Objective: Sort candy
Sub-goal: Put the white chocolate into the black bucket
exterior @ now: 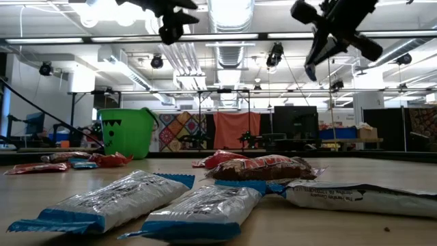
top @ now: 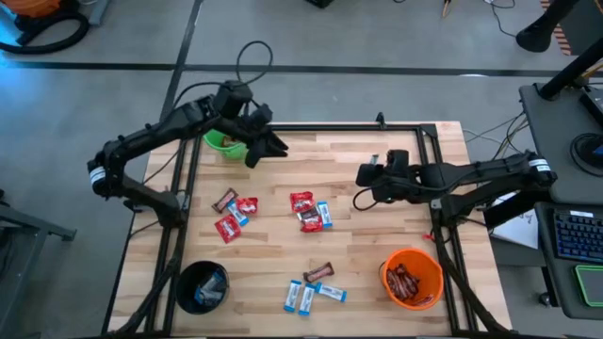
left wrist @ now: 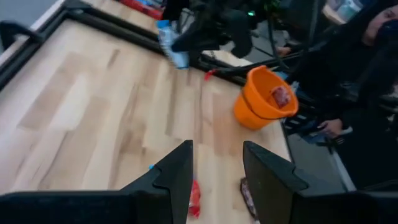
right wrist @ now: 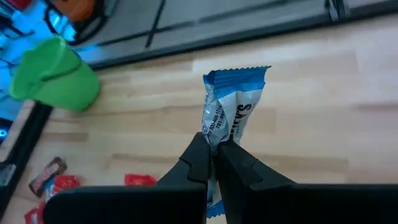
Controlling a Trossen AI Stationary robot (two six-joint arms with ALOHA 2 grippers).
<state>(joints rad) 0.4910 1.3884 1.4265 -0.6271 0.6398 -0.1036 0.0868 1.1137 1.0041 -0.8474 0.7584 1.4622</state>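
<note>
Pale wooden planks fill the high view, where the candy (top: 309,212) is scattered short of the green bucket (top: 223,142). The left gripper (top: 262,143) is seen just beside that bucket, jaws parted and empty. The right gripper (top: 363,200) hovers well away from it, across the table.

From the right wrist, a blue-and-white packet (right wrist: 227,115) is seen pinched between closed fingers, the green bucket far beyond. Carrying is judged underway; release over the matching bucket is called for next.

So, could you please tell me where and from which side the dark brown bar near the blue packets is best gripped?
Grip the brown bar across its narrow middle, coming straight down from above. It lies flat and slanted on the table, clear of the blue packets, so turning the tool across its long axis should probably give the surest hold.
</note>
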